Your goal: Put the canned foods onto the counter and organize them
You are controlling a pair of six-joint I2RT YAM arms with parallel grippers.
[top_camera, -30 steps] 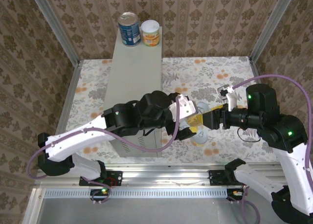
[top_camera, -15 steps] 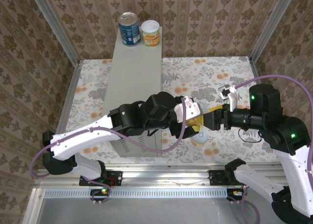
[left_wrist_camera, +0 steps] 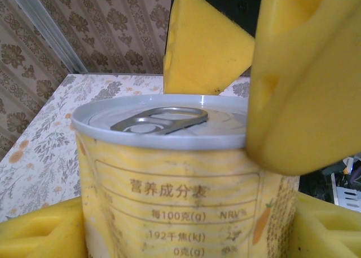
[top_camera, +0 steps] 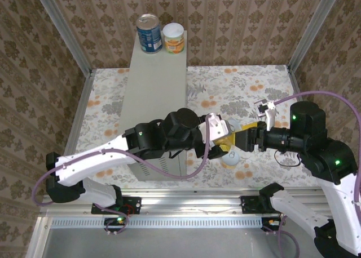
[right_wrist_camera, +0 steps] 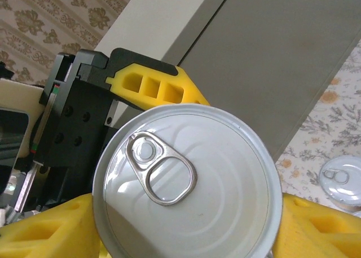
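An orange-yellow can (left_wrist_camera: 169, 179) with a pale pull-tab lid (right_wrist_camera: 192, 185) hangs above the floral floor, right of the counter (top_camera: 155, 83). My left gripper (left_wrist_camera: 183, 227) is shut on its sides, one yellow finger (left_wrist_camera: 39, 230) on each flank. My right gripper (right_wrist_camera: 183, 232) also grips it from the other side, and its yellow fingers (left_wrist_camera: 304, 78) press against the rim. The two grippers meet at the can (top_camera: 230, 136). A taller blue can (top_camera: 149, 34) and an orange-yellow can (top_camera: 174, 38) stand at the counter's far end.
Another orange-yellow can (top_camera: 231, 158) stands on the floral floor just below the grippers, also seen past the held lid (right_wrist_camera: 341, 182). The counter's grey side (right_wrist_camera: 271, 61) rises close behind the can. Metal frame posts (top_camera: 65, 35) and patterned walls close in the space.
My left gripper has come in from the left and shut on the can that my right gripper holds. The right arm has stayed almost still.
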